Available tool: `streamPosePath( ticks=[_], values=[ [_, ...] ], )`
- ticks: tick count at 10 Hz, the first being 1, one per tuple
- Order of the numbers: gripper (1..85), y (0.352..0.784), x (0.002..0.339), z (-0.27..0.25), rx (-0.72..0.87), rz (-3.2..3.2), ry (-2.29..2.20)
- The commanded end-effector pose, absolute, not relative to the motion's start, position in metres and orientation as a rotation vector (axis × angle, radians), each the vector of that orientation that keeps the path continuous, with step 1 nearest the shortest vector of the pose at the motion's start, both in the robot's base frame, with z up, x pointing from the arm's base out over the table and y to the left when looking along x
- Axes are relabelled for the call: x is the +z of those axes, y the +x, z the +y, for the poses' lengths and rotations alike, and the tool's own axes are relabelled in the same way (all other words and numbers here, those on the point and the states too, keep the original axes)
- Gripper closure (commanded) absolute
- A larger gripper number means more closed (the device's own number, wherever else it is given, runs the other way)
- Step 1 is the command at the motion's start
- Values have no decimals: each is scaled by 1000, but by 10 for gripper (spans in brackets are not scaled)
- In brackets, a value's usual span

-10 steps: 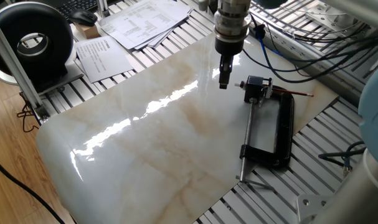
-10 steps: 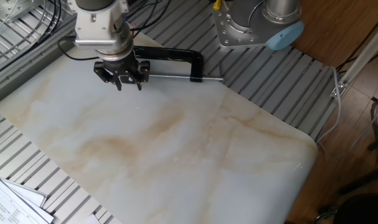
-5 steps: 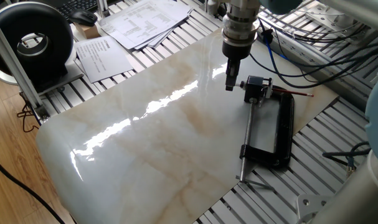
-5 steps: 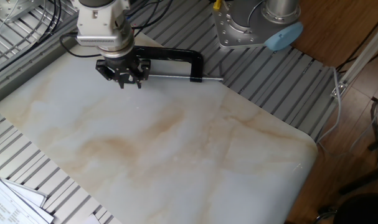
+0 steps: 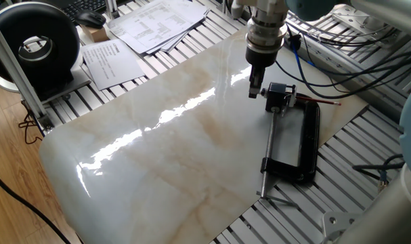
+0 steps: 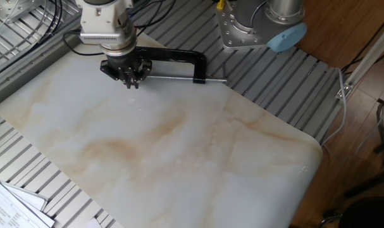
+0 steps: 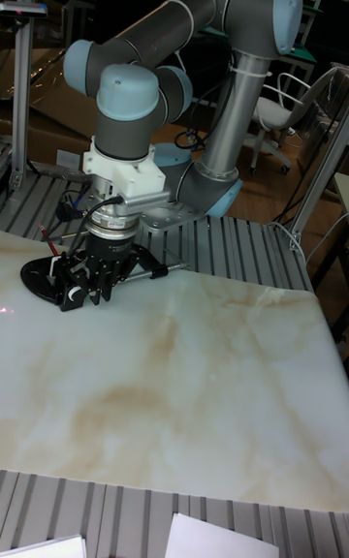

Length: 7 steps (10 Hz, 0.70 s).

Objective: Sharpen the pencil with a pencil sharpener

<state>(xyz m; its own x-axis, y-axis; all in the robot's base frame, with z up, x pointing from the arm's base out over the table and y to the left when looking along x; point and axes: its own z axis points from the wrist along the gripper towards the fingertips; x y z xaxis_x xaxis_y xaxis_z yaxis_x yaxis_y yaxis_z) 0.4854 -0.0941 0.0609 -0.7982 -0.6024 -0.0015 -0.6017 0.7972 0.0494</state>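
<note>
On bench, far edge: clamp [image 5: 307, 146] lying flat
Pencil sharpener [image 5: 279, 97]: at clamp's end
Pencil [image 5: 321, 102]: behind sharpener
Gripper [image 5: 253, 91]: just beside sharpener; fingers slightly apart, empty

The arm [image 7: 208, 6] rises from its base beyond the far edge of the table [image 7: 194, 384] in the tall fixed view, goes up a grey column, bends at a blue-capped joint and runs back down to a second blue-capped joint. From there the wrist [image 7: 121, 175] points straight down. The tool [image 5: 253, 89] hangs vertically, low over the table near one of its edges, its tips close above the surface. Its fingers [image 6: 130, 78] look drawn close together, with nothing visible between them.
</note>
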Motion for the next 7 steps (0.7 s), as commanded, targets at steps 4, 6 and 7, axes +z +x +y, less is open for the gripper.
streamPosePath(
  ticks=[4, 6, 7],
  values=[
    [847, 487, 70, -102, -103, -2956, 1012],
    [847, 492, 80, -112, -91, -2928, 1045],
    [847, 496, 82, -117, -113, -2920, 1073]
  ],
)
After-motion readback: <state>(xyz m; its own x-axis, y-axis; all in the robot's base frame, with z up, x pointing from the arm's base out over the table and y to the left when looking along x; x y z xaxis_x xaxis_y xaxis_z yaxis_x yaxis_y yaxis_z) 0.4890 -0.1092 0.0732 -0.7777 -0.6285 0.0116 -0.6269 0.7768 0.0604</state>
